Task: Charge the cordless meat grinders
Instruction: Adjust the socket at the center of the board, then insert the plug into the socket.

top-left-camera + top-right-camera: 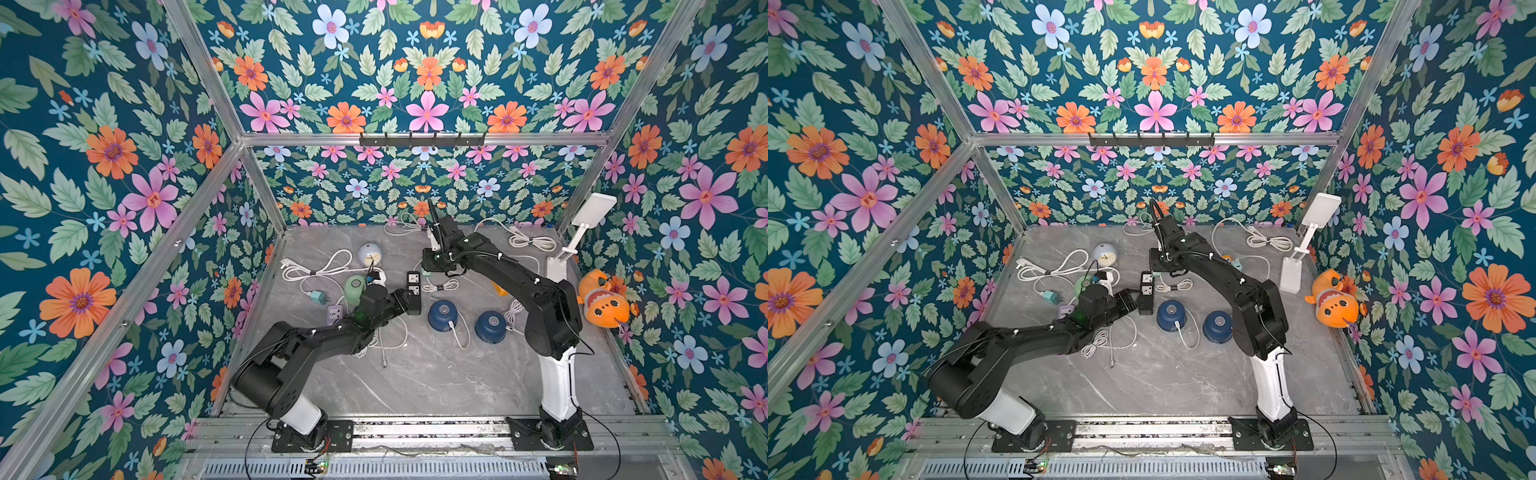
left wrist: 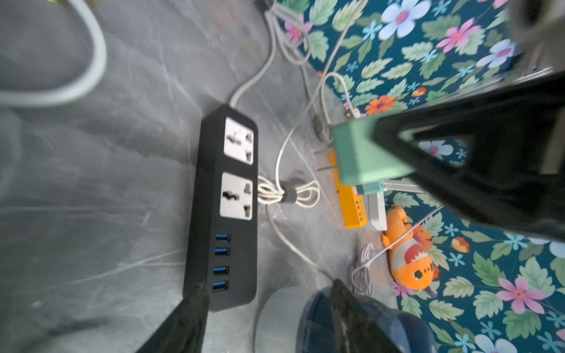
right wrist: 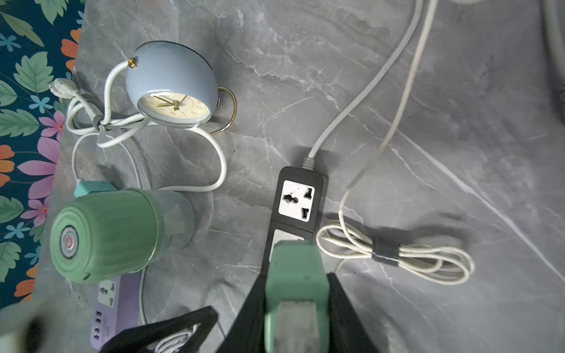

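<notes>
"Top views, starting at the left: where are the grinders sitting?"

"The mint green grinder (image 1: 354, 286) is standing near the left edge of the desk (image 1: 415, 382), with a pale blue clock (image 1: 369, 254) just behind it and a lilac power strip (image 1: 335, 313) beside it. Further right, mid-desk, the left navy grinder (image 1: 443, 314) is sitting with a white cable (image 1: 453, 328) plugged into its side, and the right navy grinder (image 1: 491, 326) is sitting just beside it."

"What is the left claw doing?"

"The left claw (image 2: 268, 285) is hanging released at the USB end of the black power strip (image 2: 224, 166). Its fingers are standing wide apart and gripping nothing. One finger is overlapping the strip's corner; I cannot tell whether it is touching."

"And the right claw?"

"The right claw (image 3: 296, 284) is clenching a green plug adapter (image 3: 295, 269), holding it in the air just right of the strip's socket farther from the USB ports. In the left wrist view its prongs are showing bare, outside any socket."

"Anything further right?"

"A tied cable bundle (image 3: 394, 250) is lying just beside the strip, and an orange plush fish (image 1: 602, 303) is lying against the right wall."
</notes>
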You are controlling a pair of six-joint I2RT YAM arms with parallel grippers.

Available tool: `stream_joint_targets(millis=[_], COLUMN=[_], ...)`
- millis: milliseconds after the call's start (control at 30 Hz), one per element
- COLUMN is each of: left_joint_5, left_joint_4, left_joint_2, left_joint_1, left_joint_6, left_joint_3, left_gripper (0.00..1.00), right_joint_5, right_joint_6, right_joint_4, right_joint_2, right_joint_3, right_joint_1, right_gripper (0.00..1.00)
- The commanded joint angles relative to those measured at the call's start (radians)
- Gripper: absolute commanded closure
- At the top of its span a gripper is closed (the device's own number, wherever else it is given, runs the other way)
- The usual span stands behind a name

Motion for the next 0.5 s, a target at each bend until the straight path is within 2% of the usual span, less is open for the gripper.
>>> stream_joint_targets(millis=[0, 200, 467], left_joint_5=[-0.135, -0.217, -0.257], left_joint_4=[-0.209, -0.384, -0.479], left_joint_2=[-0.113, -0.315, -0.483], left_joint_1=[0.0, 0.001, 0.002], left_joint_6=[0.085, 0.147, 0.162], left_joint_3=[0.003, -0.026, -0.108], left_gripper=[0.34, 0.32, 0.31], right_joint_5=[-0.002, 0.056, 0.112], right_joint_6=[0.007, 0.016, 0.05], right_joint_4=[-0.05, -0.118, -0.161], right_joint_2=[0.044, 0.143, 0.206], right_joint_3=[0.057, 0.16, 0.218], right_joint_1=[0.008, 0.027, 0.027], right_gripper=[1.0, 1.0, 1.0])
